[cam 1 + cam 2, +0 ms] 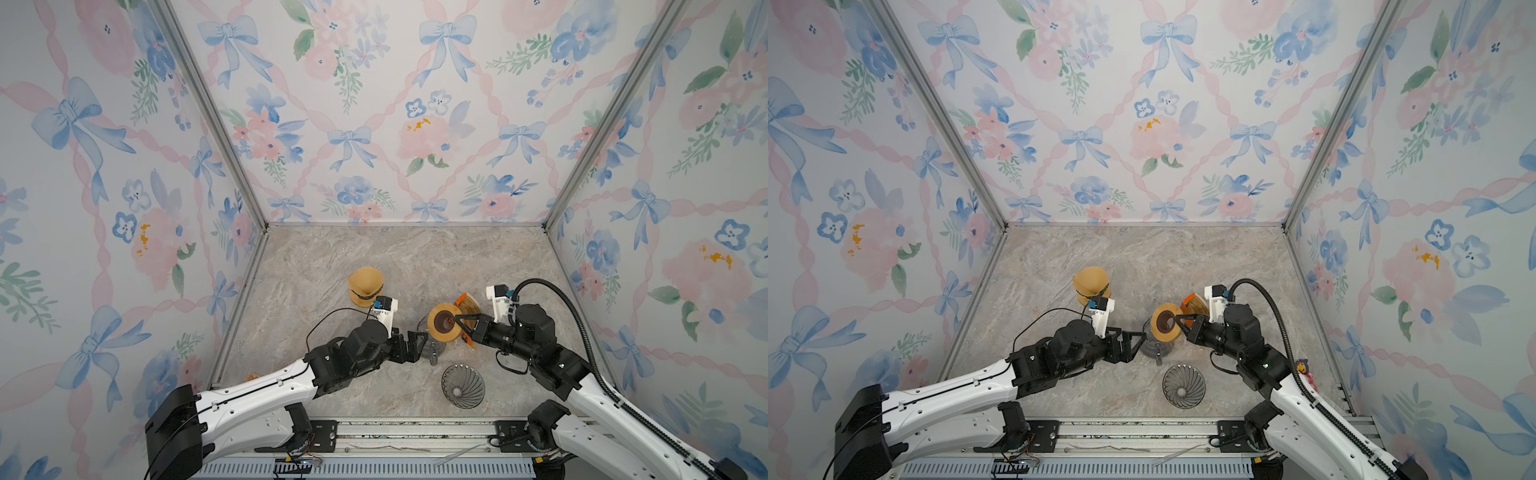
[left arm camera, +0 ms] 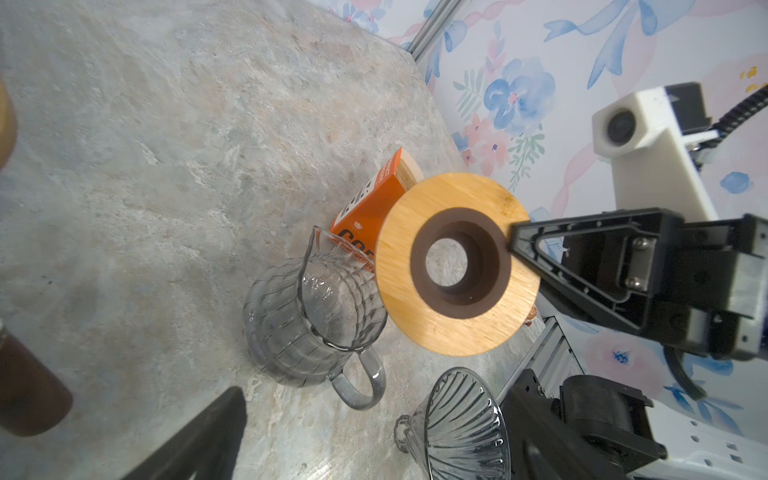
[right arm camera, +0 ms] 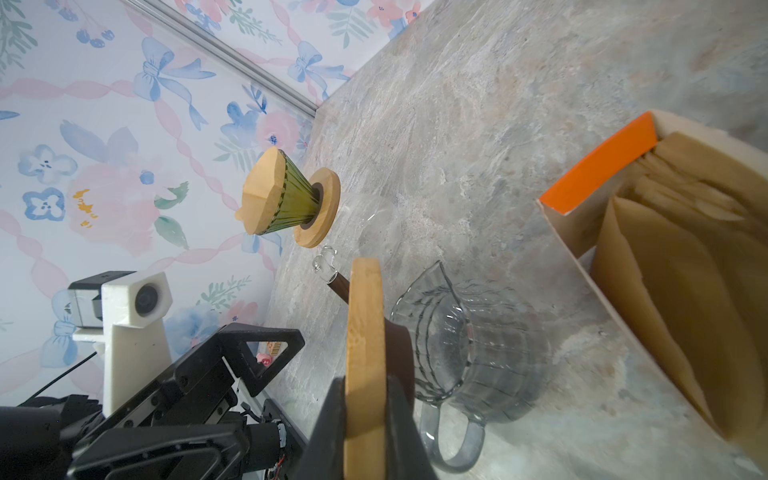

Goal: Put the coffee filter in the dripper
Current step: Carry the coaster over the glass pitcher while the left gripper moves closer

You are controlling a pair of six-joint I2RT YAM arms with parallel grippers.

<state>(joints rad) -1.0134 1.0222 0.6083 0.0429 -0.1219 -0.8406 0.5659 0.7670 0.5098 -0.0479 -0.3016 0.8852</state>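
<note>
left wrist view: right fingers (image 2: pixel 602 223) pinch the wooden ring (image 2: pixel 399 266) over the glass pitcher (image 2: pixel 291 324), filter box (image 2: pixel 365 212) behind; left fingers (image 2: pixel 203 438) spread.

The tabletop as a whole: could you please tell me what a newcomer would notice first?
The wooden ring stands out first, pinched at its rim by the right gripper beside the glass pitcher at mid-table. Behind it to the left, a green dripper already wears a brown paper filter, while a clear glass dripper sits empty near the front edge.
</note>
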